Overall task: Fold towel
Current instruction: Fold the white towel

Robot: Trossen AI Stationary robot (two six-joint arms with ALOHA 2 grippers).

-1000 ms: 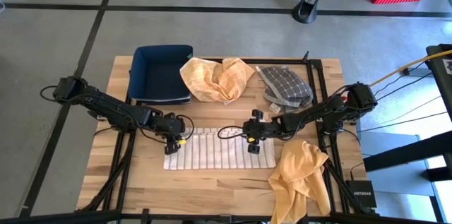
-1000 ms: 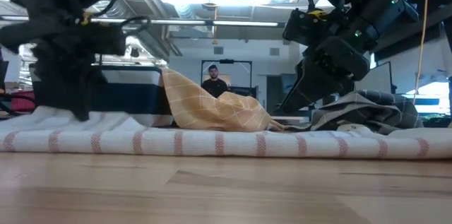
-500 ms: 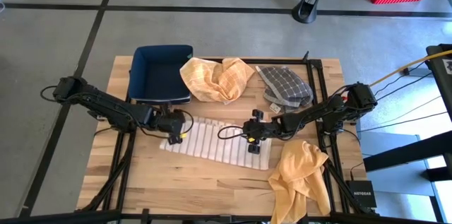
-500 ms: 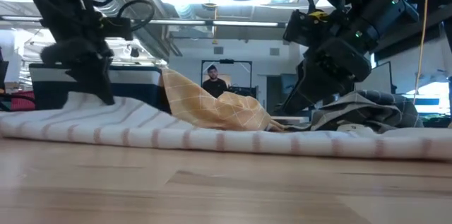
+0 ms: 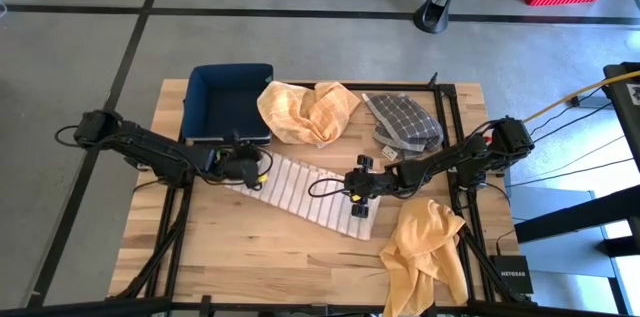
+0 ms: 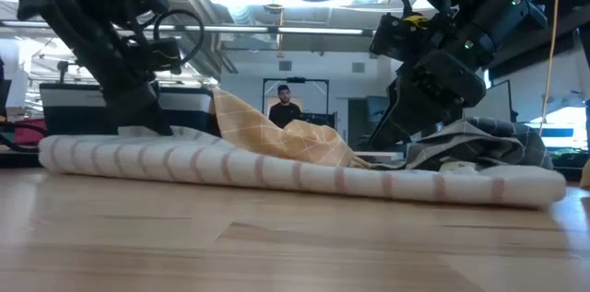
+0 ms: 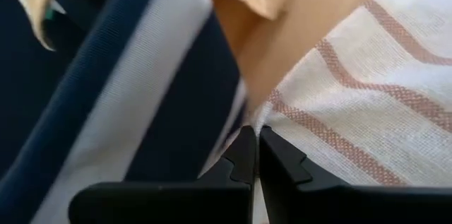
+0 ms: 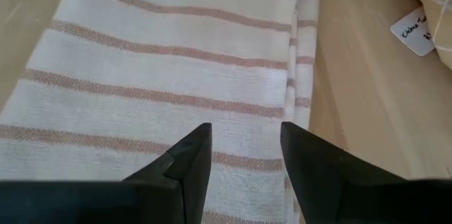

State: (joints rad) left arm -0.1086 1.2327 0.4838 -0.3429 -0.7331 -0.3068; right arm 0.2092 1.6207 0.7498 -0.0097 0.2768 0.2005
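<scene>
A white towel with thin reddish stripes [image 5: 315, 195] lies flat on the wooden table and slants from far left to near right. My left gripper [image 5: 252, 170] is shut on its far-left end, right next to the blue bin [image 5: 228, 102]. My right gripper [image 5: 360, 212] is open over the towel's near-right end. In the right wrist view its two fingers stand apart above the striped cloth [image 8: 176, 75]. In the low view the towel [image 6: 277, 168] lies as a low strip across the table. My left gripper pinches the towel's edge at its far-left corner [image 7: 263, 114] between its two shut fingers. The fingers slant down from the table's left. The cloth lies on the table from there, slack. My right gripper: whether its open fingers [image 8: 194, 157] touch the towel I cannot tell.
An orange towel [image 5: 305, 107] lies crumpled at the back, leaning on the blue bin. A grey checked towel [image 5: 405, 122] lies at the back right. A yellow towel [image 5: 425, 252] hangs over the near right edge. A person [image 6: 286, 103] stands in the room behind.
My left gripper has gone toward the far edge and the blue bin, turning as it went, and has dragged the towel's left end along the table. The towel has swung from lying straight across the middle of the table to a slant. Its right end under my right gripper has stayed.
</scene>
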